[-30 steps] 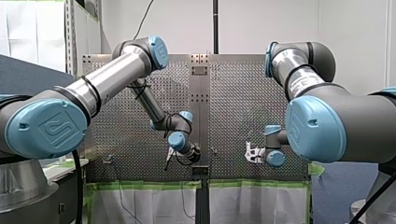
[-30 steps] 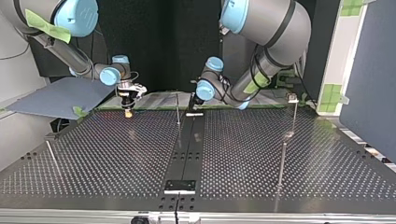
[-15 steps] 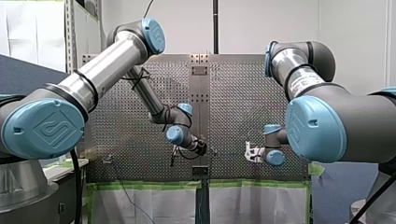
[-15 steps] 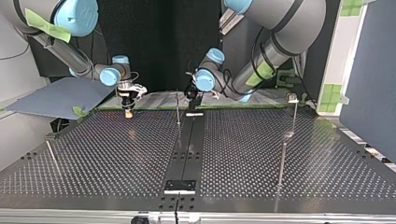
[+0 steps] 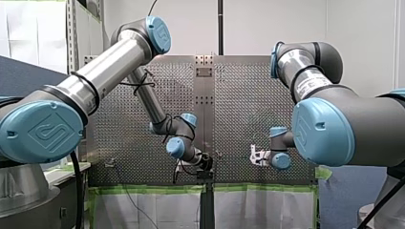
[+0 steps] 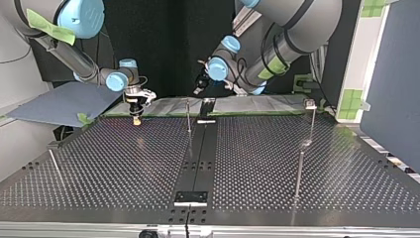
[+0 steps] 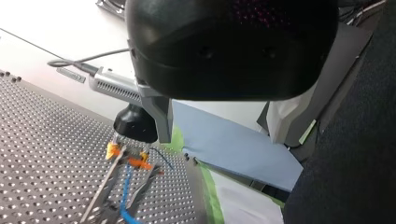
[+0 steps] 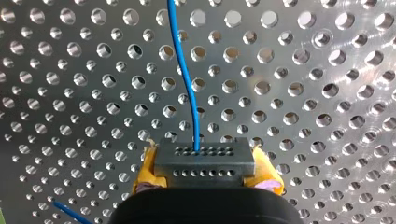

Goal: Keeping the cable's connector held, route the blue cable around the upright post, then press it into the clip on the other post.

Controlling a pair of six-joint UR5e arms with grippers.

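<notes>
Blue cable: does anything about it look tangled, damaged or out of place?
Nothing stands out. In the right wrist view, the visible stretch of the blue cable leaves the connector in a gentle bend with no kink. The connector sits squarely between the yellow pads of my right gripper.

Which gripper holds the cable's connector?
My right gripper: its yellow pads clamp the grey connector, with the blue cable leading out of it. My left gripper hangs well apart from the connector.
</notes>
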